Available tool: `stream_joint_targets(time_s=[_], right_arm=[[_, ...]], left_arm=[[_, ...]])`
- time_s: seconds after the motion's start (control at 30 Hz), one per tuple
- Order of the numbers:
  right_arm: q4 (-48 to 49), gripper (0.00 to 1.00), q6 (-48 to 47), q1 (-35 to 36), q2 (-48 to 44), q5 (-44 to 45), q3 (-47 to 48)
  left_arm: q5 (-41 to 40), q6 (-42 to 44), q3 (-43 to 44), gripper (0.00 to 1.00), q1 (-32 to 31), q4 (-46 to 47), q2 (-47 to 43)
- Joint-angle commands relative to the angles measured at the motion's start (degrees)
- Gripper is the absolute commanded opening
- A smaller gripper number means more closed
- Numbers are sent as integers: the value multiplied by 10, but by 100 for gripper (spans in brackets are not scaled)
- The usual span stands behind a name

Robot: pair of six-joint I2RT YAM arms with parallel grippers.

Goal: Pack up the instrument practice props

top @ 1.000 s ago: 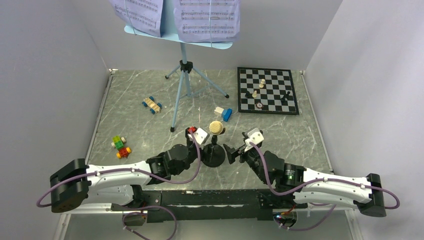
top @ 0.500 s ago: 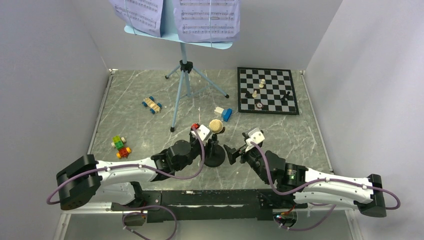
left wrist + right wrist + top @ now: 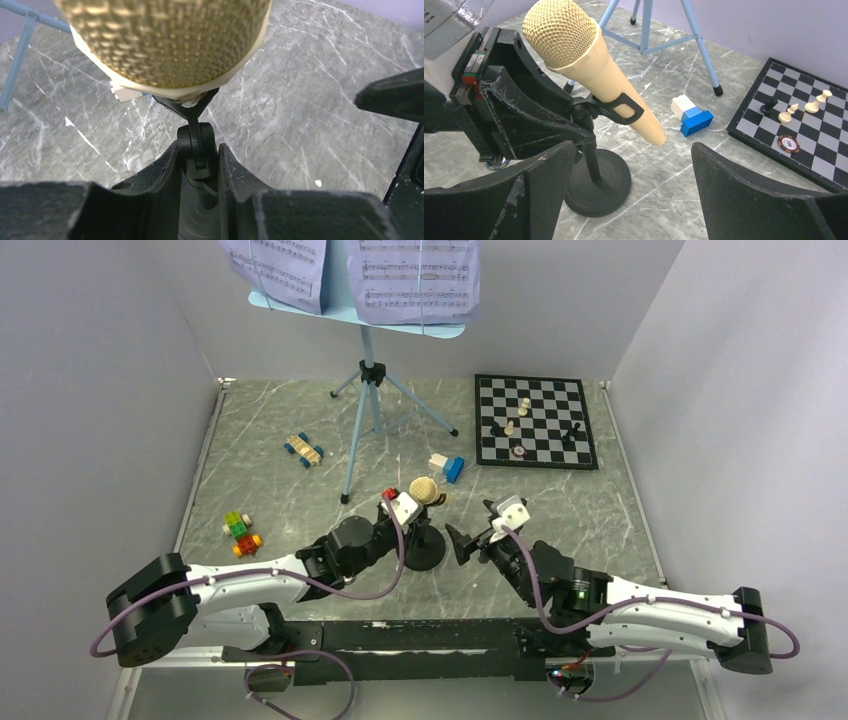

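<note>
Status: left gripper [image 3: 197,150] is closed down tight on the neck of the short black mic stand [image 3: 599,185], fingers touching both sides of the post just under the clip. The stand's clip holds the tan microphone [image 3: 589,65], tilted, mesh head up and toward the left arm, tail pointing down and away on the right-arm side. The stand base looks flat on the marble table [image 3: 270,490]. Right gripper [image 3: 633,165] sits just beside the mic stand on its right, jaws spread wide, holding nothing, not touching the stand. The light-blue music stand [image 3: 368,370] is behind the mic stand and a bit left, upright on its tripod. Its desk carries the lavender sheet-music pages [image 3: 415,275], two sheets side by side. The chessboard [image 3: 555,400] is behind and right of the mic stand, well apart, with a few light and dark pieces [image 3: 523,408] plus one round chip [image 3: 790,144] on it. A blue-and-white block [image 3: 691,117] lies just behind the mic stand. The toy car [image 3: 303,449] is behind-left, the coloured blocks [image 3: 240,532] far left.
</note>
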Motion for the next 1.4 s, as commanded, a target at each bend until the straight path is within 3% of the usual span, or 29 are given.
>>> stream_joint_targets(time_s=[0.0, 0.43, 0.7, 1.0, 1.37], right_arm=[[121, 90, -77, -2, 32, 14, -14], [408, 90, -269, -21, 163, -30, -53], [371, 91, -217, -104, 170, -131, -35], [290, 93, -189, -112, 162, -221, -14], [356, 92, -253, -120, 243, -168, 10]], left_arm=[[22, 57, -9, 0, 9, -4, -21], [62, 14, -23, 0, 10, 3, -2], [71, 8, -15, 0, 12, -22, -5], [88, 6, 3, 0, 18, -47, -2], [115, 5, 4, 0, 19, -60, -6]])
